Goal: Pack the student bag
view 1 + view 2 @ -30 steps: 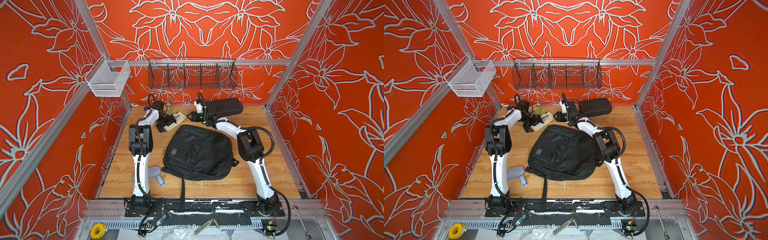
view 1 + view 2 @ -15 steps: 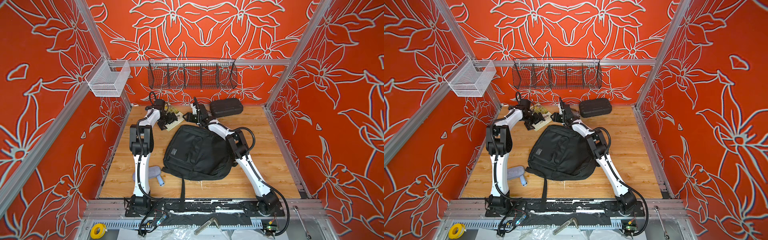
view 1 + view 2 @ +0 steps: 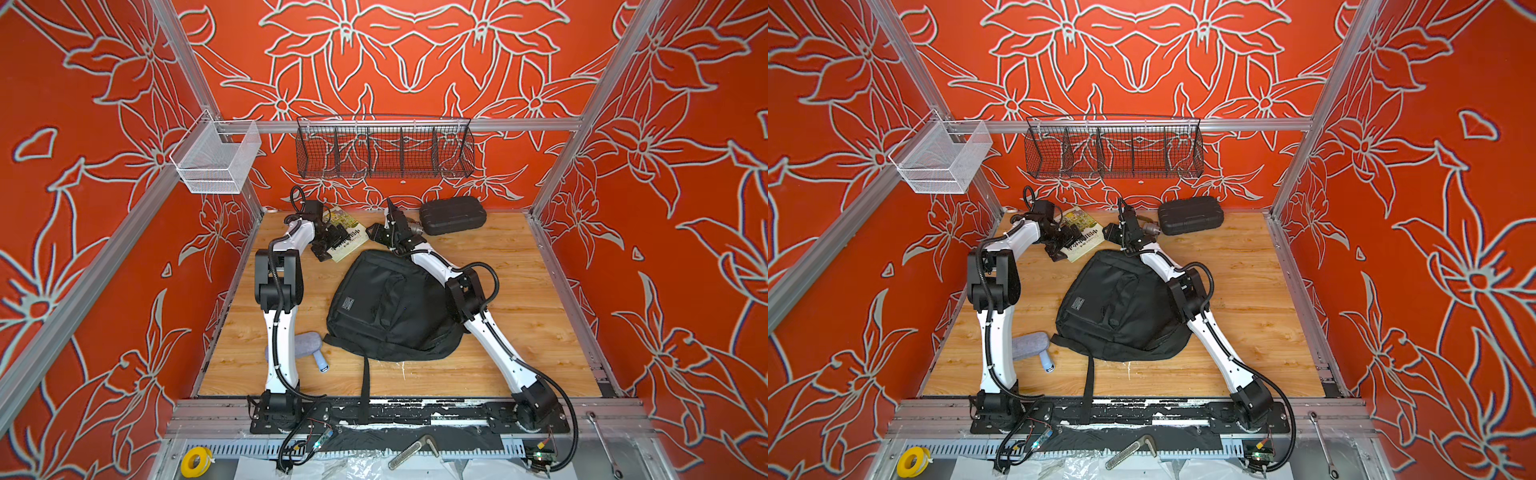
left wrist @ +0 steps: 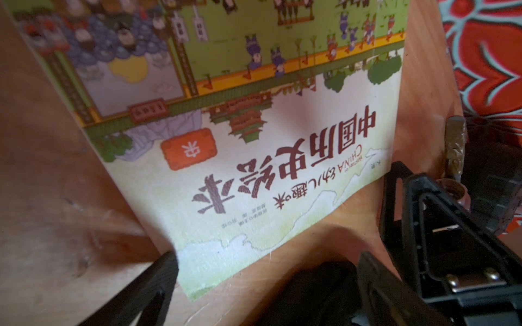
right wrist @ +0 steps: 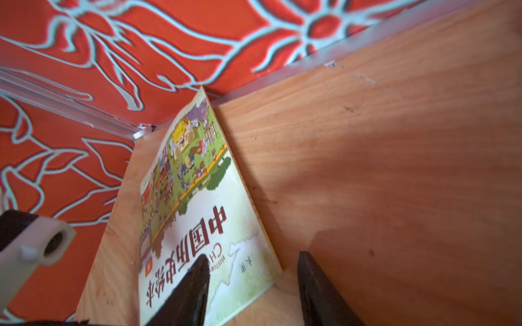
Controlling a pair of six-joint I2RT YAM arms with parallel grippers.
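Book at the far edge, both end effectors on it

I have the left end effector [image 4: 265, 285] spread wide at the near corner of the thin illustrated paperback book [image 3: 347, 235], which lies flat by the worktop's [image 3: 519, 257] far edge with its long axis slanting toward the far-left corner. The right end effector [image 5: 254, 285], half parted and holding nothing, straddles the book's right corner. The large soft black fabric student bag [image 3: 390, 307] lies mid-worktop, just nearer than the book; my right arm looks closer.
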